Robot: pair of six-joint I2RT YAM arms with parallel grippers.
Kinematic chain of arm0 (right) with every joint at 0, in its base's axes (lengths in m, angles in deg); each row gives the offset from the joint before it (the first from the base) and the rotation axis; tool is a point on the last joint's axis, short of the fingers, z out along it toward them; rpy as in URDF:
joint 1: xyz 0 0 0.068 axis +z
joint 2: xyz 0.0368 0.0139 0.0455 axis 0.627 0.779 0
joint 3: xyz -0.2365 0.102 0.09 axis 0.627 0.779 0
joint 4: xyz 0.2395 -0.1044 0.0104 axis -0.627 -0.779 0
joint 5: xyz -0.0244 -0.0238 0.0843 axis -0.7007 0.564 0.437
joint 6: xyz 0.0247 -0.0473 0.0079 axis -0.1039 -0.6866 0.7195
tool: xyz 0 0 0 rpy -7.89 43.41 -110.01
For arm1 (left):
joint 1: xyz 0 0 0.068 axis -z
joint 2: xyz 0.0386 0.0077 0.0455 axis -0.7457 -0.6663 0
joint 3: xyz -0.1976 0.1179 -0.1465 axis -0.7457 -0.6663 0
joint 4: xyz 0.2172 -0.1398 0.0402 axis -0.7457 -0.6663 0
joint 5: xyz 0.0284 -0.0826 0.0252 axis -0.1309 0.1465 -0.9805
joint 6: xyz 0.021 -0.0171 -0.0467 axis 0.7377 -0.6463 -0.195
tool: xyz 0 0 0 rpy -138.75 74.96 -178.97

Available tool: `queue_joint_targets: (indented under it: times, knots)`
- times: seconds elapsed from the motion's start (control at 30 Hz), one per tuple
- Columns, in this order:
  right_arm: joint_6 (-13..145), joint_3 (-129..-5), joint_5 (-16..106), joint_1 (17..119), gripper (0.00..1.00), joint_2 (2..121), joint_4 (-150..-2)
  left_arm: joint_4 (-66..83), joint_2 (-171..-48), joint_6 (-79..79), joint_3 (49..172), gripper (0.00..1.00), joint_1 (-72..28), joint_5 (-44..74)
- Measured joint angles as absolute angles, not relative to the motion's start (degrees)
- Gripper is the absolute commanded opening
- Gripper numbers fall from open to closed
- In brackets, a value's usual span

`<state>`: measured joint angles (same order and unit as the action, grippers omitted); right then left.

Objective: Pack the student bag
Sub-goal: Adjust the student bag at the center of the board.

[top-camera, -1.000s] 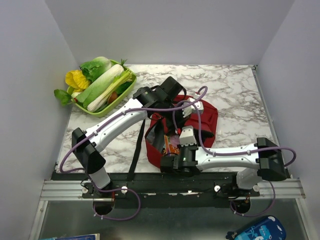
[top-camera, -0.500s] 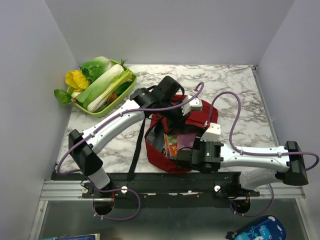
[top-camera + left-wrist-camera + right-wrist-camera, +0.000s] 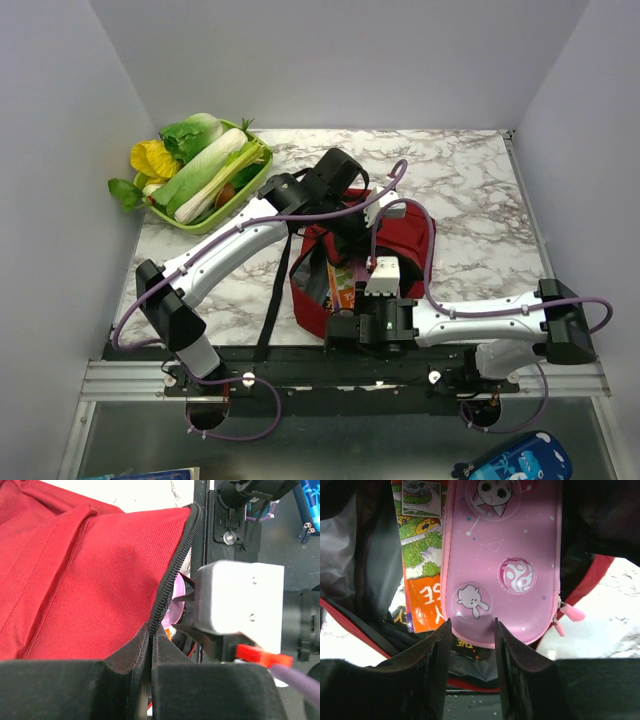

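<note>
The dark-red student bag [image 3: 412, 238] lies at the table's middle front, its mouth facing the arms. My left gripper [image 3: 352, 232] is shut on the bag's black zipper edge [image 3: 165, 592] and holds the flap [image 3: 75, 570] up. My right gripper [image 3: 342, 322] is at the near mouth, open, its fingertips [image 3: 445, 630] over the near end of a pink pencil case [image 3: 505, 555] that lies inside. The case shows between the fingers, not pinched. An orange and green book [image 3: 422, 555] lies beside the case on the grey lining; it also shows in the top view [image 3: 343, 290].
A green basket of toy vegetables [image 3: 215, 175] stands at the far left. A black strap [image 3: 275, 295] trails left of the bag to the front rail. A blue pencil case [image 3: 515, 462] lies below the table edge at the bottom right.
The right arm drew back to the right half a second ago and has come left again to the bag's near mouth. The left gripper has kept its hold on the zipper edge.
</note>
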<state>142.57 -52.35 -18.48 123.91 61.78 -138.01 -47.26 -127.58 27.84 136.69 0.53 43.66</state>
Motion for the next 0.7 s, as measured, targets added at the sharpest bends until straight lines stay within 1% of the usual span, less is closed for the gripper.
queue_joint_targets:
  times: [0.03, 0.07, 0.1, 0.23, 0.37, 0.4, 0.5, 0.53, 0.57, 0.6, 0.7]
  knots:
    - [141.44, -52.04, -18.46, 123.47, 0.36, 62.2, -136.02, -47.26, -127.58, 27.71, 137.06, 0.1, 0.53, 43.68]
    - [140.54, -51.58, -18.46, 122.86, 0.35, 62.48, -134.31, -47.26, -127.58, 27.56, 137.26, 0.1, 0.49, 43.7]
    - [140.15, -50.97, -18.54, 122.22, 0.35, 62.48, -133.0, -47.3, -127.58, 27.38, 137.45, 0.1, 0.38, 43.72]
    - [140.08, -49.11, -18.7, 121.15, 0.34, 61.23, -130.38, -47.96, -127.64, 27.03, 139.4, 0.17, -0.23, 43.9]
    - [140.06, -46.93, -18.22, 121.41, 0.32, 58.94, -128.74, -49.97, -127.93, 27.51, 142.04, 0.15, -0.36, 45.1]
    - [140.15, -46.58, -17.85, 121.68, 0.3, 58.59, -128.52, -50.29, -128.03, 27.86, 142.37, 0.15, -0.36, 45.43]
    - [140.34, -46.14, -17.78, 123.51, 0.14, 58.39, -128.78, -51.28, -128.14, 28.65, 142.15, 0.15, -0.36, 46.19]
    - [140.45, -46.14, -17.74, 124.43, 0.07, 58.46, -129.11, -51.47, -128.12, 29.07, 141.71, 0.15, -0.36, 46.39]
    - [140.56, -46.14, -17.04, 125.83, 0.04, 58.52, -129.05, -51.69, -128.12, 29.39, 141.3, 0.15, -0.36, 46.46]
    - [140.65, -46.14, -16.21, 127.71, 0.02, 58.96, -129.11, -51.78, -128.12, 29.7, 140.6, 0.15, -0.32, 46.46]
    - [141.37, -46.18, -14.54, 132.69, 0.01, 60.91, -129.29, -52.44, -128.12, 30.38, 138.74, 0.15, -0.3, 46.48]
